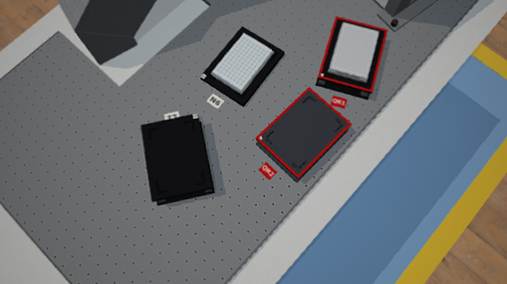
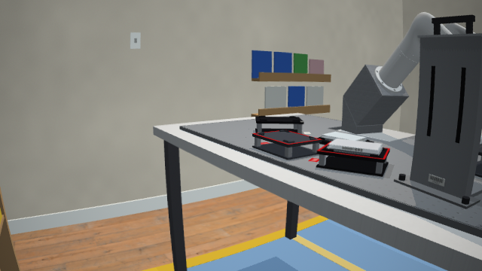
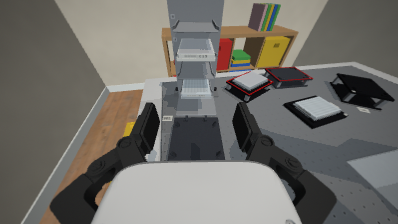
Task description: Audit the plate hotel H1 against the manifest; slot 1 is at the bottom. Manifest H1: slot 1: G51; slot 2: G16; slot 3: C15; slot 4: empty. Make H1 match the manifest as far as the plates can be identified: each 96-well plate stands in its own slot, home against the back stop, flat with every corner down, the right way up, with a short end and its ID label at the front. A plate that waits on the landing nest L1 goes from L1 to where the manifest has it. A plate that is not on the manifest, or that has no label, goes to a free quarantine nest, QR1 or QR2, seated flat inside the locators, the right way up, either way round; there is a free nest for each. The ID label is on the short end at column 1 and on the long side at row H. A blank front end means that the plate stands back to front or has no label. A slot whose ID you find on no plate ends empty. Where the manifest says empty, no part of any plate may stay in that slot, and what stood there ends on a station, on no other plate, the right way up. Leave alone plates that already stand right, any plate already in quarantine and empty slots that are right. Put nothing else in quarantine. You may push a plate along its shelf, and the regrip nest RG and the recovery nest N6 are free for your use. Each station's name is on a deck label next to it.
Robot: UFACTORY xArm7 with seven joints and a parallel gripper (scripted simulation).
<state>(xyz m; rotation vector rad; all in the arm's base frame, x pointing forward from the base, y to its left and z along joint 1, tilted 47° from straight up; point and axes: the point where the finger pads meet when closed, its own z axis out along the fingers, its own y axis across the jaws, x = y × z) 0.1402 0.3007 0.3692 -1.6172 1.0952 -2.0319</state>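
Fingers of the gripper (image 3: 197,126) are spread wide with nothing between them, seen at the centre of the wrist view above a dark empty nest (image 3: 194,140) on the tabletop (image 1: 98,246). Straight beyond the gap, in the upper middle of that view, the plate hotel (image 3: 196,15) is seen, with one white plate (image 3: 196,49) on a shelf and another plate (image 3: 195,88) lower down in the bottom slot; their labels are too small to be read.

In the top view, a white plate (image 1: 241,61) is seated on the black nest marked N6 (image 1: 215,100), just above centre. To its right, a second white plate (image 1: 354,52) is carried by the red-rimmed nest QR1 (image 1: 383,62), and the red-rimmed nest QR2 (image 1: 303,131) below it is shown bare. A raised black nest (image 1: 176,157) stands left of centre, well apart from the others.

In the exterior view, a side label on the QR1 plate (image 2: 355,146) can be seen but not read. The hotel's grey back panel (image 2: 448,113) fills the right edge, and the arm's grey base housing (image 2: 370,99) rises behind the nests.
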